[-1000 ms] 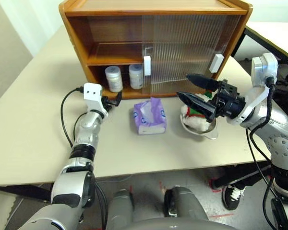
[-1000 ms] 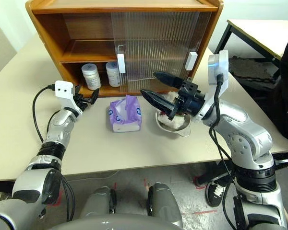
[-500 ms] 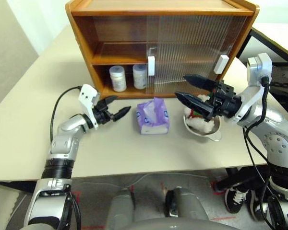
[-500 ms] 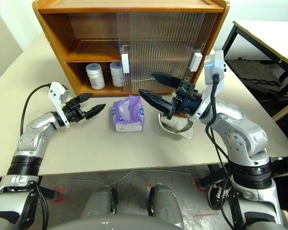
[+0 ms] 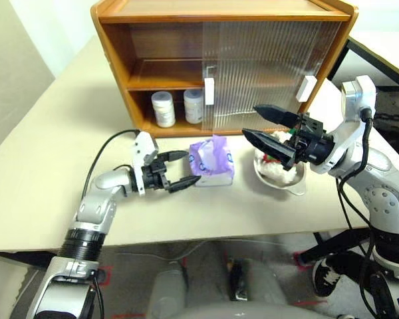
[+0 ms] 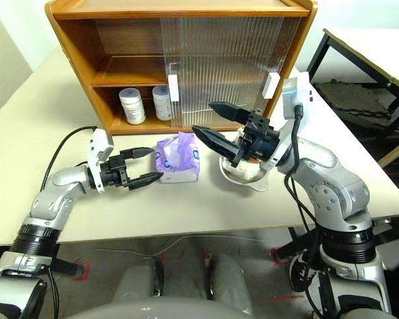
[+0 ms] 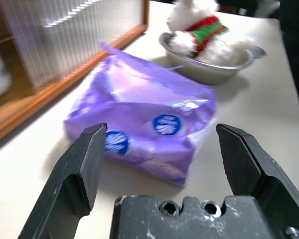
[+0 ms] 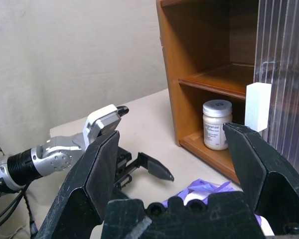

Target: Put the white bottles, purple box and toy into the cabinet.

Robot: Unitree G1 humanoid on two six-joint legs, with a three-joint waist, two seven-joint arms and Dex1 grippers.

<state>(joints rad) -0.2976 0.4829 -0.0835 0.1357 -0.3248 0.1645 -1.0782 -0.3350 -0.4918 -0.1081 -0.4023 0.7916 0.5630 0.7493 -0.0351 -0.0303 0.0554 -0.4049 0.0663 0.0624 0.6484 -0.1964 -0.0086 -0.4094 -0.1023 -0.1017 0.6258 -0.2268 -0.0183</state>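
On the table (image 5: pixel 46 173), the cabinet (image 5: pixel 219 60) stands at the far side with two bottles (image 5: pixel 163 108) on its lower left shelf, the box (image 5: pixel 213 161) lies nearer in the middle, and the toy (image 5: pixel 274 166) sits in a bowl (image 5: pixel 289 186) to its right.

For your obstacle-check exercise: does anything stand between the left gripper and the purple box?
Nothing visible does. The open left gripper faces the purple box directly across bare table, its fingers straddling the near end.
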